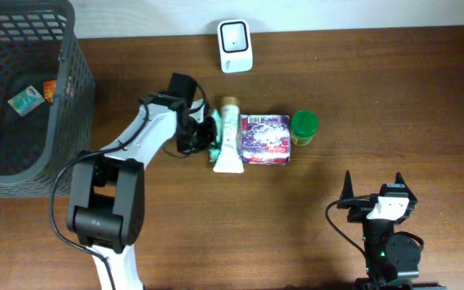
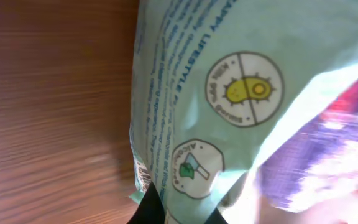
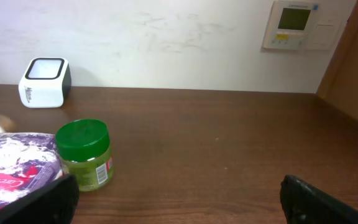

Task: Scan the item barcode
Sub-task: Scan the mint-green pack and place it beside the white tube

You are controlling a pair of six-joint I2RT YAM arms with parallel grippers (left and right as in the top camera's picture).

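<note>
A mint-green tube lies on the table with its cap toward the back, next to a purple packet. My left gripper is shut on a mint-green packet left of the tube. In the left wrist view the mint-green packet fills much of the frame, pinched between my dark fingertips at the bottom, and a strip of barcode shows on its left edge. The white scanner stands at the table's back edge, also in the right wrist view as the scanner. My right gripper stands open at the front right, holding nothing.
A green-lidded jar stands right of the purple packet, and the jar shows a small barcode. A dark mesh basket with a few items fills the back left. A wall panel hangs behind the table.
</note>
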